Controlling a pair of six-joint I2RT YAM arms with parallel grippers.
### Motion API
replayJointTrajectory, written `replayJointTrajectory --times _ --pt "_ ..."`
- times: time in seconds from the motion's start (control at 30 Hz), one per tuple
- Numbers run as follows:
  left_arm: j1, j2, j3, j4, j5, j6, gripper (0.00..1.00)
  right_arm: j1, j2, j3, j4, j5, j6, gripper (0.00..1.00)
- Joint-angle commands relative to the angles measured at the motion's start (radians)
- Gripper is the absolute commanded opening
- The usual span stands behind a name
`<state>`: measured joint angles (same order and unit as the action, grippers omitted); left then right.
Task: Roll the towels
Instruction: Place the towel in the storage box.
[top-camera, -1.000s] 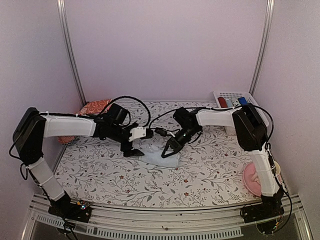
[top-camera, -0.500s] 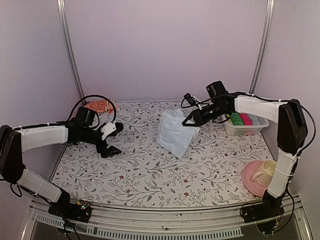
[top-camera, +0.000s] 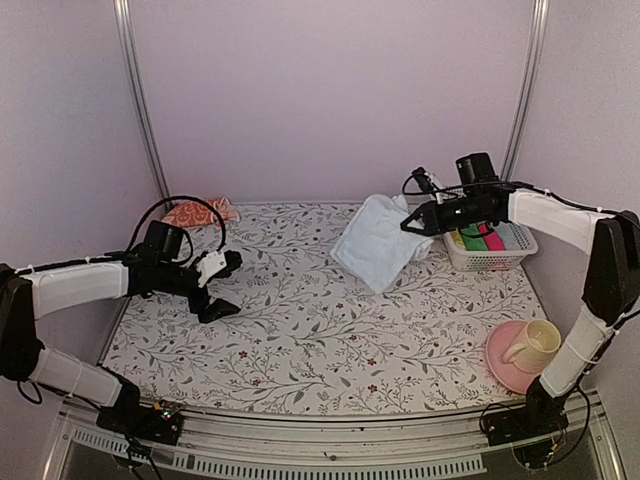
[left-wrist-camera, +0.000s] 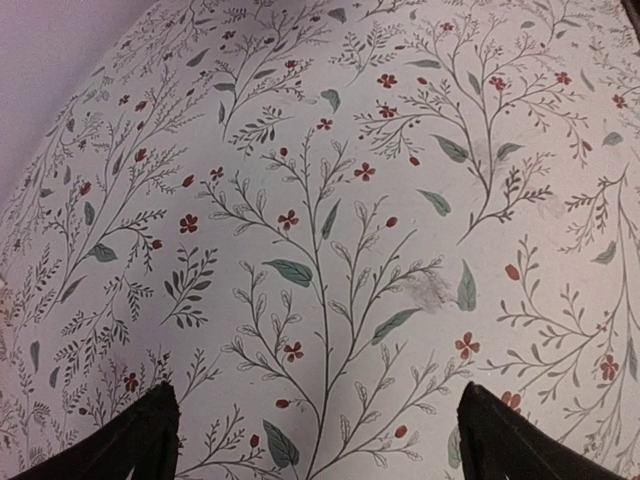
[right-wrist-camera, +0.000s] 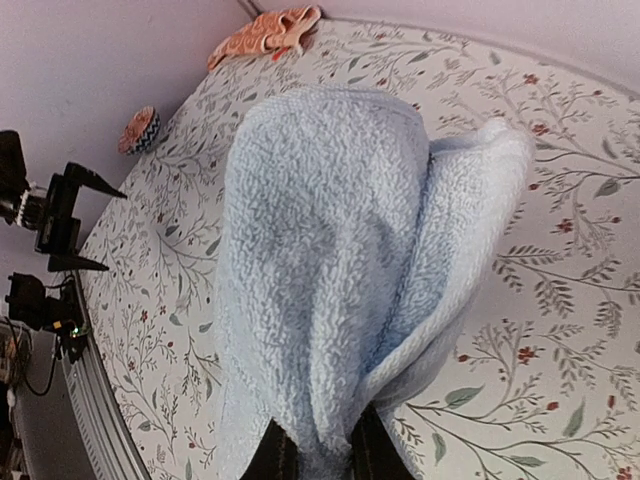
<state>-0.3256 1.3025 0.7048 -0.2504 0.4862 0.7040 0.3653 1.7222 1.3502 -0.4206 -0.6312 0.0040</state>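
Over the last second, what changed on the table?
The right fingers, shut on the light blue towel, lifted it from mid-table and carried it back-right toward the basket. The left fingers, open, withdrew to the left. The orange towel and pink plate stayed put.

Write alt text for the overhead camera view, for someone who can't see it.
The right pincer holds a light blue towel by its top edge, the cloth hanging over a floral table. The left pincer is open and empty at the left, and an orange-red towel lies crumpled in the back-left corner.
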Motion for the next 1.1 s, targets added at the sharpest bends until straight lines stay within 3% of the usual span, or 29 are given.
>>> replayJointTrajectory --times 0.0,0.3,0.57,1.07 --pt "0.008 -0.025 -0.044 0.023 0.004 -0.011 0.97 -0.152 -0.159 -0.026 0.063 0.02 0.042 0.02" --pt "0.008 -0.045 -0.069 0.038 -0.004 -0.014 0.97 -0.444 -0.353 -0.068 0.053 0.229 0.02 0.02" --pt "0.009 -0.045 -0.08 0.043 -0.009 -0.014 0.97 -0.447 -0.307 -0.044 0.031 0.614 -0.118 0.02" --pt "0.009 -0.039 -0.102 0.057 -0.012 -0.014 0.97 -0.505 -0.231 -0.016 0.04 0.692 -0.148 0.02"
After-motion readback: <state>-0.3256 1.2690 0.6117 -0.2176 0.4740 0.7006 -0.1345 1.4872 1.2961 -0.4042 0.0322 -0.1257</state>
